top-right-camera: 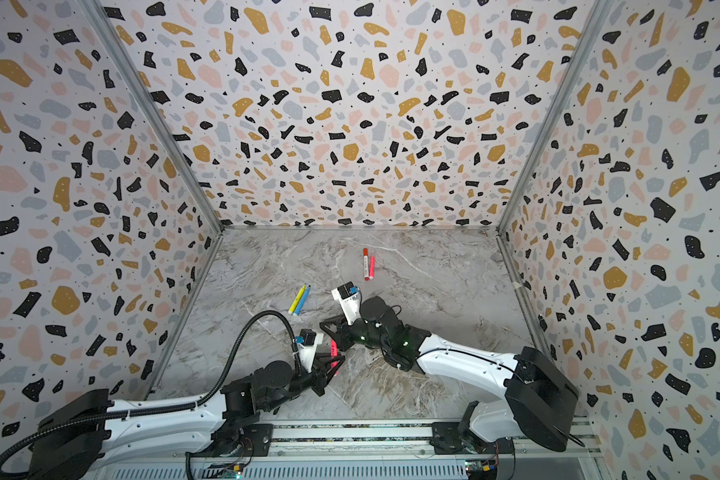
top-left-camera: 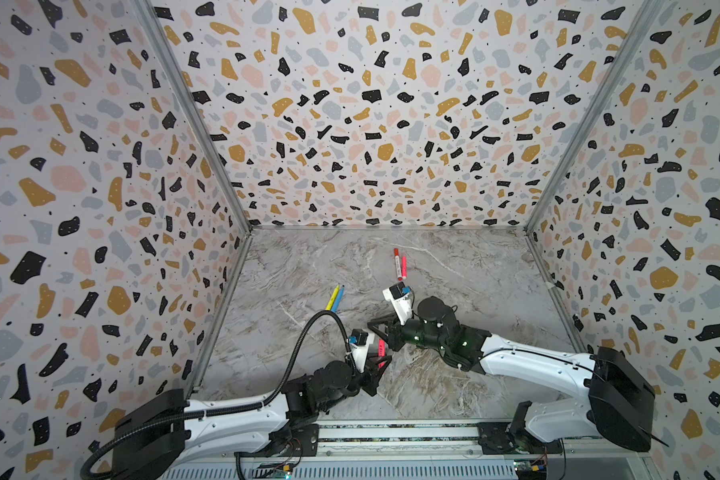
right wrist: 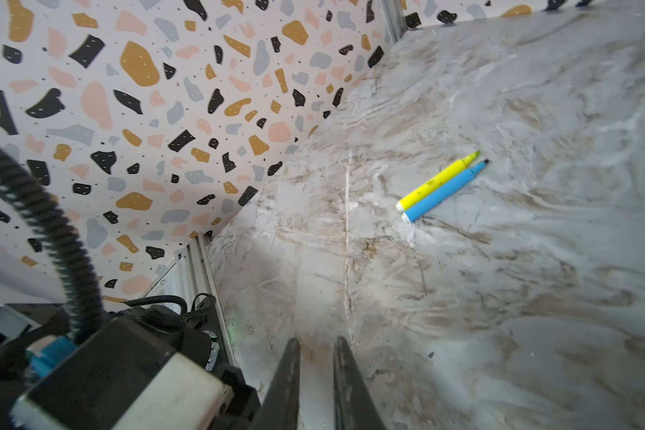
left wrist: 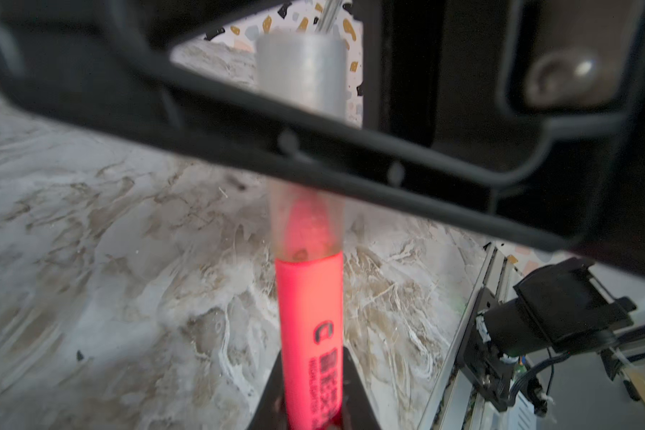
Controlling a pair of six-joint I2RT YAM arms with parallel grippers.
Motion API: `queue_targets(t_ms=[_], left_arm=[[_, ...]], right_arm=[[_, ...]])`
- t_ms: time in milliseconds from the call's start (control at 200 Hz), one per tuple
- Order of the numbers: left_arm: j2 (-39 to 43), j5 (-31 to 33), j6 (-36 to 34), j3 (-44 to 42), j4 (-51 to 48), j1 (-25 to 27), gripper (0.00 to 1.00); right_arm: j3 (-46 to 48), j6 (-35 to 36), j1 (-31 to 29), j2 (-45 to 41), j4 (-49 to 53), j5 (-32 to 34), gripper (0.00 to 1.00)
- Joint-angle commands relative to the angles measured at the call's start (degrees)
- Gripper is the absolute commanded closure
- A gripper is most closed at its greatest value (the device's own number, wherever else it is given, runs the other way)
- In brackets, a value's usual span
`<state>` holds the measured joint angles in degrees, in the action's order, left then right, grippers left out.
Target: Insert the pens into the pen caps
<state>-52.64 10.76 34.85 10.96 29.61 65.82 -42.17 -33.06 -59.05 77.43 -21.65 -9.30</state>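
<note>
Top views: five pens were counted. One yellow pen (top-left-camera: 332,297) and one blue pen (top-left-camera: 339,299) lay touching, side by side, on the marble table (top-left-camera: 474,291). One white-bodied pen (top-left-camera: 398,264) and one pink pen (top-left-camera: 403,267) lay side by side farther back. The second pink pen (top-left-camera: 381,348) was clamped in the left gripper (top-left-camera: 382,360), with the right gripper (top-left-camera: 370,326) just beside it.

Left wrist: one translucent cap (left wrist: 300,74) was seen over the clamped pen's tip. A blurred dark bar, probably the right gripper, crossed in front of it.

Right wrist: two pens, yellow and blue, were recorded with bare tips. The right gripper's fingers (right wrist: 291,372) were drawn nearly together, with the translucent cap between them.
</note>
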Motion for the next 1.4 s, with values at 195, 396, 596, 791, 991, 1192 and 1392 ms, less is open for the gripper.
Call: queue_targets(t_ms=[195,396,596,791,991,1192,1392], left_arm=[[8.2,4.3,0.1,5.1,14.3,-5.0,1.0],[12.1,2.2,1.4,5.2,14.3,-9.3,1.0],[14.4,0.5,2.0,5.1,12.8,-12.5,1.0],[11.2,-3.4,-1.5,5.9,9.0,-12.8,1.0],[5.5,-7.2,-3.9,3.8,6.2,-12.1,1.0],[6.5,-6.0,-3.7,1.5,7.0,-9.9,1.0],[5.9,-5.9,-4.2,1.7,7.7,-8.9,1.0]], right_arm=[[11.0,-16.4,-17.4,7.3,5.5,18.9,1.0],[8.7,-20.9,-22.1,12.5,9.6,20.8,1.0],[11.0,-19.0,-21.9,8.8,6.9,19.4,1.0],[7.9,-10.6,-18.8,2.9,9.7,17.2,1.0],[1.2,0.3,-11.5,-10.5,14.8,14.9,0.48],[1.0,3.5,-2.1,-19.9,14.4,9.4,0.39],[-1.4,5.5,0.6,-18.8,17.0,5.2,0.42]])
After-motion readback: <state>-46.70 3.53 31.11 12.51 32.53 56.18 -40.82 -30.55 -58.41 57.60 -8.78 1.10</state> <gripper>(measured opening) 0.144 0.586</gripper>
